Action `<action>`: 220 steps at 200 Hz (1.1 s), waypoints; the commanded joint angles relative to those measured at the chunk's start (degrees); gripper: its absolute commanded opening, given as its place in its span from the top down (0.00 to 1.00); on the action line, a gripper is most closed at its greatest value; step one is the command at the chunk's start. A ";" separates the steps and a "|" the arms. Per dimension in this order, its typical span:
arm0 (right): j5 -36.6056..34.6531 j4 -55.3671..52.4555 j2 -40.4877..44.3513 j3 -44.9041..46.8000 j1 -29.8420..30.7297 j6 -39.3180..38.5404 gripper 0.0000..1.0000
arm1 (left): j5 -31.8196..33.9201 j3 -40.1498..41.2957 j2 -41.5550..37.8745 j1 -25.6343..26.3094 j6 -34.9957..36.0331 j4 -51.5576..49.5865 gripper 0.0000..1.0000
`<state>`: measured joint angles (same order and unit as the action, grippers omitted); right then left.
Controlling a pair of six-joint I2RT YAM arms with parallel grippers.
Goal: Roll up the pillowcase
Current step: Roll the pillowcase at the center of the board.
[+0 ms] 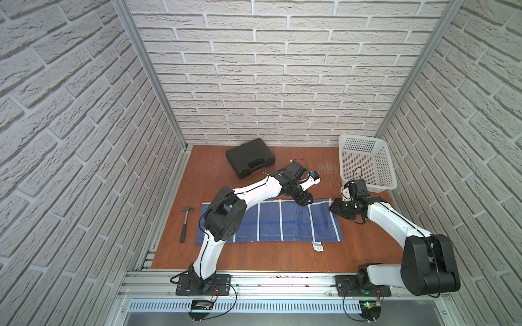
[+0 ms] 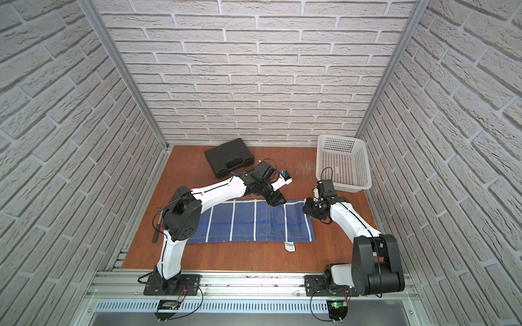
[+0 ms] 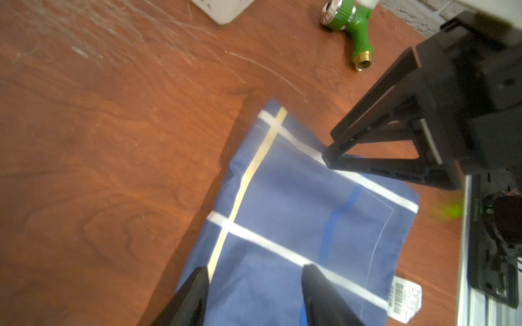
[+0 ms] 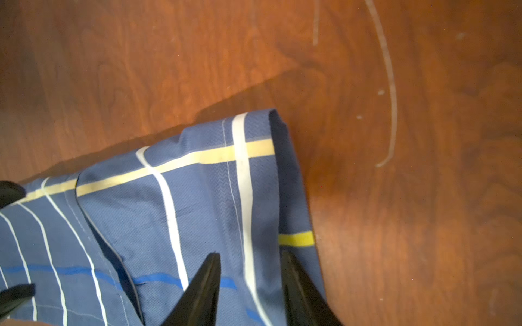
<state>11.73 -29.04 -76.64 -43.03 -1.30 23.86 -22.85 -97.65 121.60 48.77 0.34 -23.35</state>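
Observation:
The blue pillowcase (image 1: 271, 223) (image 2: 248, 223) lies flat across the wooden table, with white grid lines and its white label (image 1: 317, 247) at the near edge. My left gripper (image 1: 305, 201) (image 3: 255, 271) hovers open over the far edge near the yellow stripe (image 3: 254, 166), with fabric under its spread fingers. My right gripper (image 1: 334, 209) (image 4: 251, 255) is at the pillowcase's right end. Its jaws stand apart over the short edge (image 4: 282, 169), which is turned over on itself. Neither gripper holds anything.
A black case (image 1: 250, 161) sits at the back. A white basket (image 1: 364, 163) stands at the back right. A hammer (image 1: 186, 223) lies left of the cloth. A green hose fitting (image 3: 350, 34) lies near the basket.

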 commanded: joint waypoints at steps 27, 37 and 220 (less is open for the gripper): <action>4.49 1.19 -1.92 0.09 -5.72 -6.28 0.49 | -2.28 -8.72 8.46 3.21 -0.25 2.24 0.46; 5.58 1.71 -3.06 0.07 -6.40 -6.45 0.49 | -2.54 -10.48 10.51 3.64 -0.33 2.24 0.48; 15.13 14.54 -19.61 -4.92 -7.78 -1.62 0.47 | -0.66 -11.58 20.17 3.41 2.17 -2.93 0.62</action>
<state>25.50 -17.15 -93.73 -47.09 -9.17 21.63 -24.71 -112.60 140.38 52.90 1.85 -22.04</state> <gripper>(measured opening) 0.525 0.385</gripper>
